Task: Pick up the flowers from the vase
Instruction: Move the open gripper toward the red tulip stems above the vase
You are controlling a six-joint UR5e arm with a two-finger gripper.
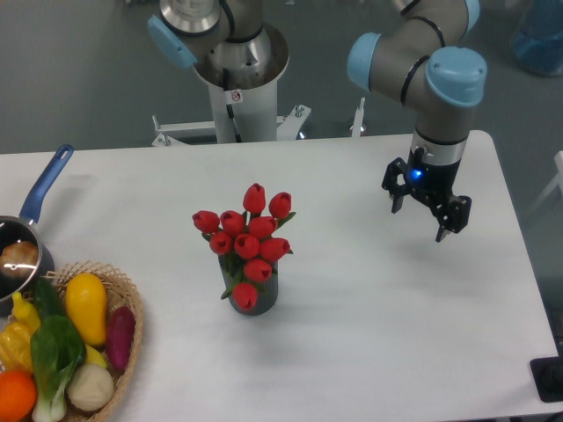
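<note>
Gripper fingers spread apart, nothing between them, pointing down over bare table at the right side, well apart from the flowers. Flowers sit in the vase near the table's middle, so the lift has not begun; the step in hand is the approach. Best bet, as a judgement: move the arm left over the bunch, come down with the jaws wide, and close low on the gathered stems or leaf collar just above the vase mouth, not on the buds, which look soft and would splay or slip. Then pull straight up so the stems clear the mouth without tipping the vase, which looks small and light. Buds are red, smooth, egg-shaped, tightly clustered, a few green leaves poking out. One bud hangs low over the vase front, hiding part of it; the vase is dark grey, round, ribbing hard to make out. Left edge: wicker basket of glossy vegetables, steel saucepan with a blue handle, both well clear.
</note>
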